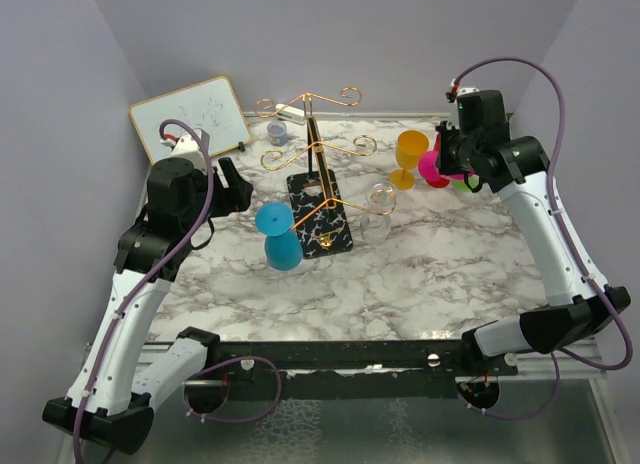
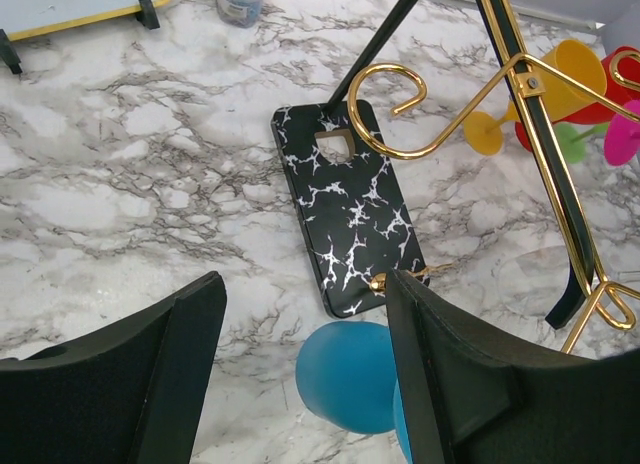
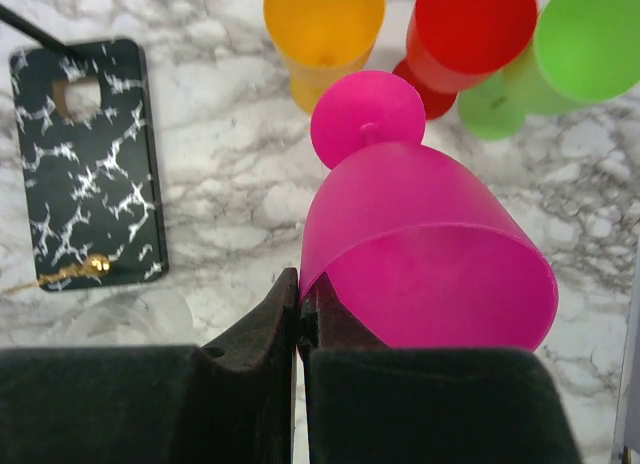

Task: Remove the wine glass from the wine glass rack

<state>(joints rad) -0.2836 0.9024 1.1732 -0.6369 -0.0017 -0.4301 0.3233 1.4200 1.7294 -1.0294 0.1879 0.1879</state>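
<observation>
The wine glass rack point(image 1: 318, 159) is a gold wire stand on a black white-veined base point(image 2: 350, 204) at mid-table. A blue wine glass point(image 1: 281, 239) sits foot-up and tilted by the end of a low left arm. My left gripper point(image 2: 305, 384) is open above it, and the blue foot point(image 2: 350, 374) shows between and below the fingers, close to the right one. A clear glass point(image 1: 380, 209) hangs at the rack's right arm. My right gripper point(image 3: 303, 284) is shut on the rim of a pink wine glass point(image 3: 420, 244), held over the table at the right.
Orange point(image 1: 410, 154), red point(image 3: 470, 34) and green point(image 3: 580, 44) glasses stand at the back right. A whiteboard point(image 1: 190, 119) leans at the back left, with a small jar point(image 1: 277, 134) beside it.
</observation>
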